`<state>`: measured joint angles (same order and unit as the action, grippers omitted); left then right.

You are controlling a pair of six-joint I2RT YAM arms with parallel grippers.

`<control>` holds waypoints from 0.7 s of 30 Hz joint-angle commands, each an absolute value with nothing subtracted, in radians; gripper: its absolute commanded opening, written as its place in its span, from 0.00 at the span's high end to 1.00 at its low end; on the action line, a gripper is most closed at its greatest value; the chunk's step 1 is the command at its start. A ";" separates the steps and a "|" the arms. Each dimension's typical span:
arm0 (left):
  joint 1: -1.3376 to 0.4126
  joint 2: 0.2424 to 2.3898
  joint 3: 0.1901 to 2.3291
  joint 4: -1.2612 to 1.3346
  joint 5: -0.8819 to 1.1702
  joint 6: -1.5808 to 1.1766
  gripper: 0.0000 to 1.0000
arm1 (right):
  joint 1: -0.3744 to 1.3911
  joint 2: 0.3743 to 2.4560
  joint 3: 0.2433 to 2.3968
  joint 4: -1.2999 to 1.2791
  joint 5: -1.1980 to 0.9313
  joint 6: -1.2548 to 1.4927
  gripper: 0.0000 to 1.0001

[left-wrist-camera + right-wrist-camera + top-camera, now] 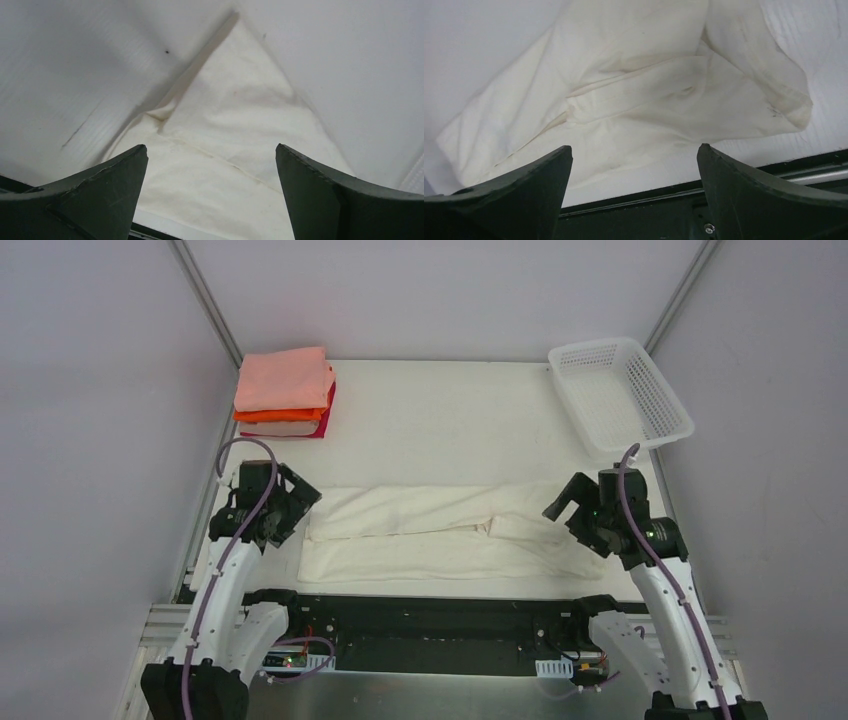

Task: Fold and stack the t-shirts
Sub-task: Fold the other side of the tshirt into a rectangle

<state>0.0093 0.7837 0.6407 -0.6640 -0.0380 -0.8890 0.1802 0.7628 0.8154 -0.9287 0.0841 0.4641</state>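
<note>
A robotics lab test cell, not a home or shop.

I work inside a booth of plain white panels (90, 390) held by bare aluminium posts (207, 302), over a white table (450, 420). My two arms (660, 590) are bolted to a black rail (430, 618), with purple cables (247, 441) looping along them. The only props are a cream shirt, a folded stack of t-shirts (285, 390) and a white plastic basket (600, 344).

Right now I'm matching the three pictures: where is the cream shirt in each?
Top external: cream shirt, long band along the near edge of the table.
Left wrist: shirt at centre, narrowing upward.
Right wrist: shirt across the upper half.
Shared landmark: white table beneath it.
</note>
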 commanded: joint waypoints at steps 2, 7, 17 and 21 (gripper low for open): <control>-0.168 0.941 0.782 -0.614 -0.017 -0.811 0.01 | 0.177 0.759 0.817 -0.705 -0.213 0.364 0.01; -0.286 1.172 0.868 -0.552 0.010 -0.764 0.01 | 0.196 1.011 0.811 -0.426 -0.380 0.350 0.00; -0.287 1.339 0.779 -0.425 0.011 -0.758 0.01 | 0.254 1.421 0.873 -0.421 -0.345 0.304 0.01; -0.287 1.380 0.764 -0.422 -0.026 -0.759 0.01 | 0.297 1.402 0.832 -0.481 -0.343 0.323 0.00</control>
